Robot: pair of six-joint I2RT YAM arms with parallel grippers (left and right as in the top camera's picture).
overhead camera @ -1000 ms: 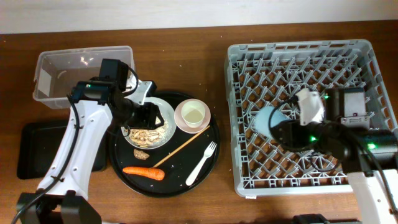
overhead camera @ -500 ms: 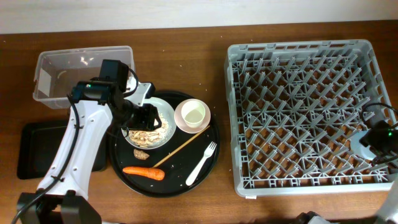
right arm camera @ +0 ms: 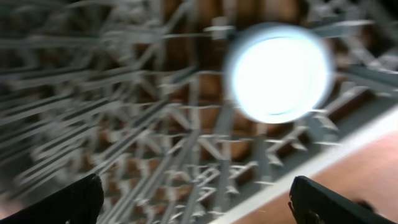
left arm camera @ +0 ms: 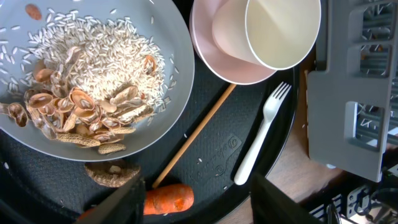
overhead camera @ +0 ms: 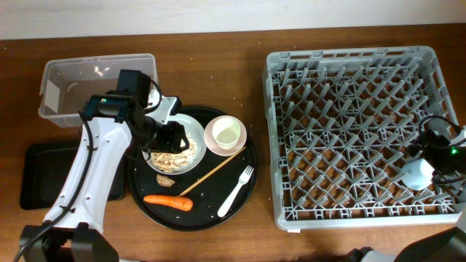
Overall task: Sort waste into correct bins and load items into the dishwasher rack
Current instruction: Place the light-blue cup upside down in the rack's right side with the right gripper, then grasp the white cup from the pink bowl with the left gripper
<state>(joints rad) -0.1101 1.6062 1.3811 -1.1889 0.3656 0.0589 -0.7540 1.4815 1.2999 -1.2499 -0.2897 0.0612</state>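
A white plate (overhead camera: 191,154) of beige food scraps (left arm camera: 81,93) sits on the round black tray, with a cream bowl (overhead camera: 226,135), chopstick (overhead camera: 211,173), white fork (overhead camera: 237,191) and orange carrot (overhead camera: 167,201). My left gripper (overhead camera: 171,138) hovers open over the plate. In the left wrist view its fingers (left arm camera: 199,205) straddle the carrot (left arm camera: 168,198) and the chopstick's end (left arm camera: 193,140). A pale cup (overhead camera: 416,173) sits in the grey rack (overhead camera: 342,94) at its right edge. My right gripper (right arm camera: 199,211) is open and empty above it. The cup (right arm camera: 277,71) is blurred there. No wrapper or tissue shows.
The clear tub (overhead camera: 95,87) stands at back left and the shallow black tray (overhead camera: 36,175) at front left, partly under my left arm. A brown scrap (left arm camera: 112,174) lies on the round black tray (overhead camera: 211,215). My right arm (overhead camera: 440,145) is at the frame's right edge.
My right arm swung from the rack's middle to its right edge with the cup. The cup now sits in the rack there, and the gripper is open above it. The left arm has not moved.
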